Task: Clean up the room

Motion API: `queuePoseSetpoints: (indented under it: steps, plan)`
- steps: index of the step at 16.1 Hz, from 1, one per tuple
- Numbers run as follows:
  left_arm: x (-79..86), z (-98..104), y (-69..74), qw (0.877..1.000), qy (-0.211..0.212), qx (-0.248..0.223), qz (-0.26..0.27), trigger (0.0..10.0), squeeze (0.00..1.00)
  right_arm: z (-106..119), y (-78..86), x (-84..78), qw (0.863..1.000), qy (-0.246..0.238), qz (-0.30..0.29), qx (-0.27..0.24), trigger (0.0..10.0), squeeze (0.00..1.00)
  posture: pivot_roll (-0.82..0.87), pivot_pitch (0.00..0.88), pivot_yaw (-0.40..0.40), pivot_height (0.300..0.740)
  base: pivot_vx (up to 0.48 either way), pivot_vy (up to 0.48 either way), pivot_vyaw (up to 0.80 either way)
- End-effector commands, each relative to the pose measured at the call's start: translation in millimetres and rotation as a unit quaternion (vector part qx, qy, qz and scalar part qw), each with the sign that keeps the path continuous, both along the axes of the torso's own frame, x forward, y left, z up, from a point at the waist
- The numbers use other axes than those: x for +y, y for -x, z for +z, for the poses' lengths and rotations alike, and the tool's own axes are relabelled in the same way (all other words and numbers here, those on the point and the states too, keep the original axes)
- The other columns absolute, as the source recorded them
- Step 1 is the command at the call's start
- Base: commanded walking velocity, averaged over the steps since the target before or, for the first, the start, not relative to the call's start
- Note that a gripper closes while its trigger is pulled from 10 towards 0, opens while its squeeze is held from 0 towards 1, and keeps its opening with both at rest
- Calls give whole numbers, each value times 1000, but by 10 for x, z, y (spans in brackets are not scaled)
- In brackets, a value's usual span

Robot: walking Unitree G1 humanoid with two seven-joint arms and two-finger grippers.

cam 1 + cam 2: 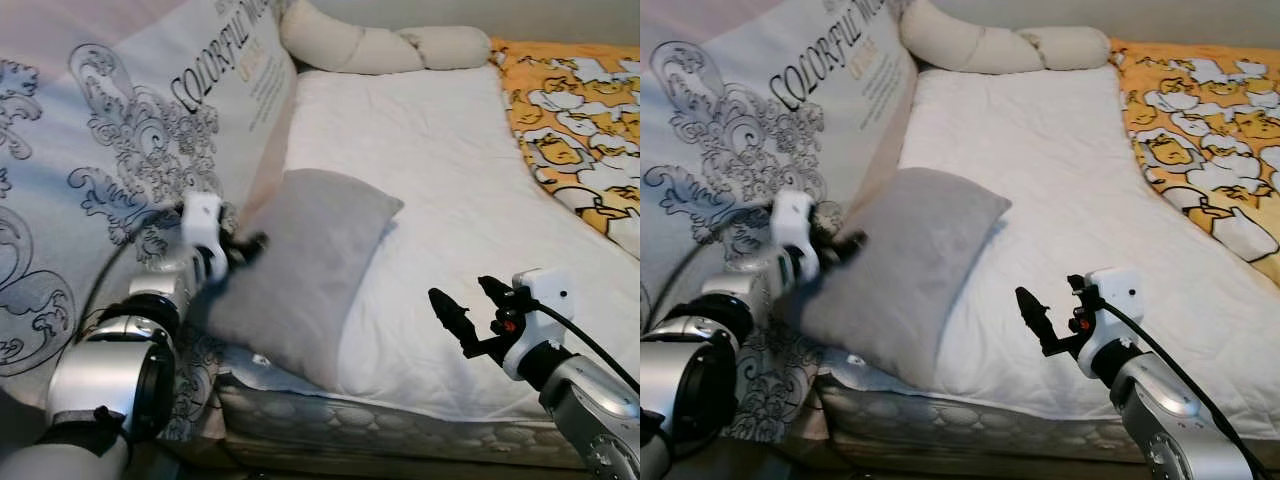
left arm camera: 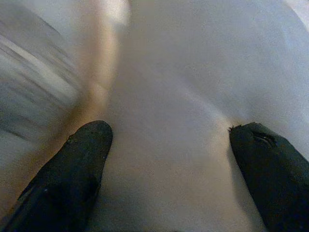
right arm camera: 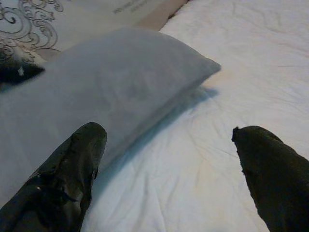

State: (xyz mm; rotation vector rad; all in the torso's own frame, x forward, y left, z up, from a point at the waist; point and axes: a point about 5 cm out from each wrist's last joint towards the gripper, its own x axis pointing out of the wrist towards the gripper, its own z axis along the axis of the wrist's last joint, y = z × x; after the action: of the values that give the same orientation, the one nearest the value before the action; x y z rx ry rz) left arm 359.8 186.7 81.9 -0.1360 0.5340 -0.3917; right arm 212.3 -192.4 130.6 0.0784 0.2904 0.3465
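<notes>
A grey pillow (image 1: 300, 270) lies on the white bed sheet (image 1: 440, 170), leaning against the bed's left side. My left gripper (image 1: 245, 250) is at the pillow's upper left edge. In the left wrist view its fingers (image 2: 72, 169) stand apart, open, pressed close to the grey fabric. My right gripper (image 1: 470, 305) hovers open above the sheet near the bed's front edge, to the right of the pillow. In the right wrist view the pillow (image 3: 111, 87) lies just beyond the spread fingers (image 3: 67, 183).
A large white cushion (image 1: 120, 150) with grey scrollwork and printed lettering stands along the left. A cream knotted bolster (image 1: 380, 45) lies at the head of the bed. An orange duck-print blanket (image 1: 575, 120) covers the right side. The mattress's front edge (image 1: 380, 420) is near me.
</notes>
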Motion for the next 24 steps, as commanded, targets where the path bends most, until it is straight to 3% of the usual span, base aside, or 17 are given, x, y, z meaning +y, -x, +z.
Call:
queuePoseSetpoints:
  steps: [1,3,5,8,10,11,12,13,15,24]
  plan:
    - [-84,-167,125,997,15,55,-46,10000,0,49,-8,36,1000,-2,11,-5,10000,0,-253,0,69,740,0,0,0]
    - [-165,-264,204,993,18,83,-83,10000,0,53,-24,55,1000,-4,17,-4,10000,0,-247,0,66,740,0,0,0]
    - [-253,-273,240,987,57,98,-114,10000,0,63,-48,108,999,-8,37,-4,10000,0,-239,0,64,740,0,0,0]
    - [-410,-128,245,962,140,100,-212,10000,0,43,2,172,995,2,102,16,10000,0,-226,0,63,740,0,0,0]
    - [-465,-108,276,948,128,101,-275,10000,0,19,46,185,990,12,138,34,10000,0,-214,0,64,740,0,0,0]
    - [-470,-134,265,953,85,85,-278,7569,0,18,51,185,989,16,146,36,10000,0,-212,0,67,740,0,0,0]
    - [-464,-163,255,959,60,88,-261,7569,0,18,46,181,988,18,146,37,10000,0,-210,0,67,740,0,0,0]
    - [-452,-185,235,966,22,72,-247,0,0,19,35,177,988,20,146,36,10000,0,-208,0,73,740,0,0,0]
    - [-420,-197,211,974,-1,64,-219,0,0,19,36,173,988,22,150,36,10000,0,-207,0,79,740,0,0,0]
    - [-369,-139,135,986,4,18,-163,0,0,-19,58,213,985,19,165,42,10000,0,-193,0,92,740,0,0,0]
